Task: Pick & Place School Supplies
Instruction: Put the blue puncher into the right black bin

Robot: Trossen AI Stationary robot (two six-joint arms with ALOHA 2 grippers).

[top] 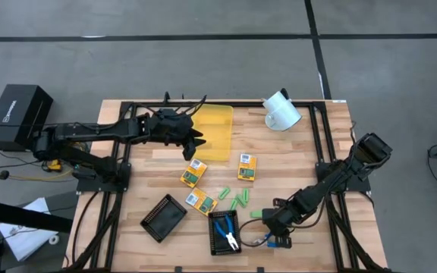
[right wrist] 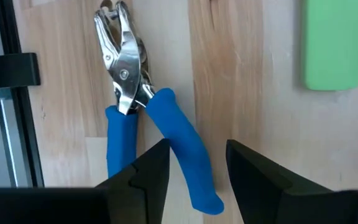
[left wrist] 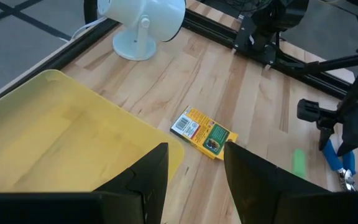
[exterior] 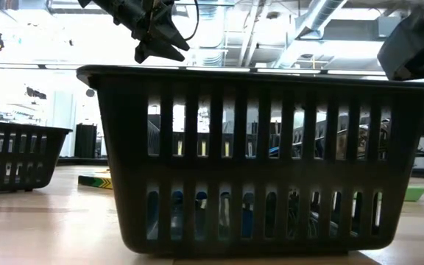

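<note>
High view: the left gripper (top: 196,140) hangs over the yellow bin (top: 217,129) at the far middle of the table (top: 302,163). The right gripper (top: 266,225) is low at the near right, just right of a black tray (top: 224,231) holding one blue-handled tool (top: 227,231); another blue tool (top: 268,240) lies on the wood by this gripper. Three yellow boxes (top: 193,174) (top: 247,167) (top: 201,202) lie mid-table, with green sticks (top: 234,199) near them and one green stick (top: 256,214) close to the right gripper. A second black tray (top: 163,218) sits near left, a white lamp (top: 281,111) far right.

Low view: a dark slotted basket (exterior: 260,154) fills most of the frame; the left gripper (exterior: 169,46) shows above its rim.

Left wrist view: the left gripper (left wrist: 194,171) has its fingers parted, holding nothing, over the bin's (left wrist: 61,143) edge. A box (left wrist: 202,132) lies on the wood beyond, the lamp (left wrist: 143,22) farther off, a green stick (left wrist: 299,163) to one side.

Right wrist view: the right gripper (right wrist: 197,171) has its fingers apart and empty, straddling one blue handle of the tool (right wrist: 145,124) lying flat on the wood. A green block (right wrist: 332,43) lies apart from it.
</note>
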